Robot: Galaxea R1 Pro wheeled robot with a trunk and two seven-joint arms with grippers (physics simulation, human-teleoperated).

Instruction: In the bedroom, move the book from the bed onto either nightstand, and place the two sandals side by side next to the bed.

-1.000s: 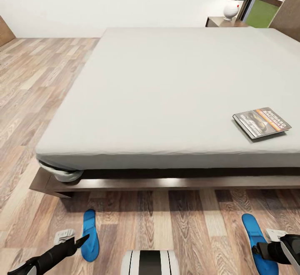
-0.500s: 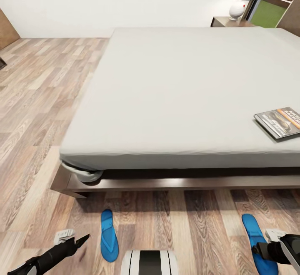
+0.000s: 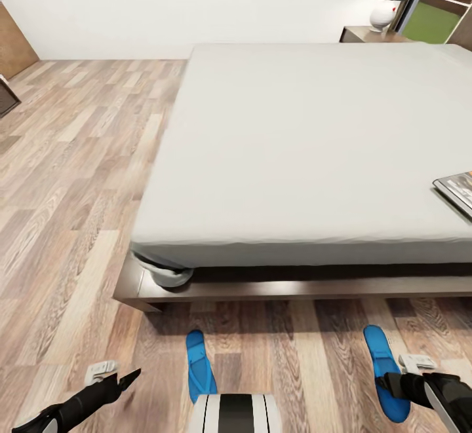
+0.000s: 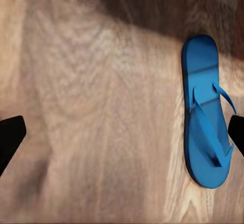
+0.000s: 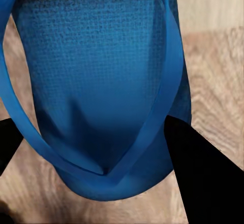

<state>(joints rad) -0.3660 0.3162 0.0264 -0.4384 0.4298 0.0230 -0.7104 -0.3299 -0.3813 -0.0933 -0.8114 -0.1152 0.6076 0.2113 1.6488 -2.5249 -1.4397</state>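
The bed (image 3: 314, 145) has a pale grey mattress on a dark wooden frame. At its right side, cut by the picture's edge, lies the book (image 3: 459, 192). One blue sandal (image 3: 198, 367) (image 4: 206, 112) lies flat on the wood floor in front of the bed. My left gripper (image 3: 124, 380) (image 4: 124, 130) hangs open over the floor to the left of it, touching nothing. The other blue sandal (image 3: 381, 364) (image 5: 96, 71) is held at its end by my right gripper (image 3: 393, 386) (image 5: 96, 132), just above the floor. A nightstand (image 3: 367, 32) stands at the bed's far right corner.
A white lamp (image 3: 383, 17) with a dark shade stands on the nightstand. Wood-plank floor (image 3: 72, 177) stretches left of the bed to the white wall. A brown furniture piece (image 3: 12, 43) shows at the far left. My base (image 3: 236, 413) is at the bottom.
The whole view has shifted, so the bed, book and floor sandal slid right in the picture. The sandal in my right gripper stayed with the gripper, edging slightly left.
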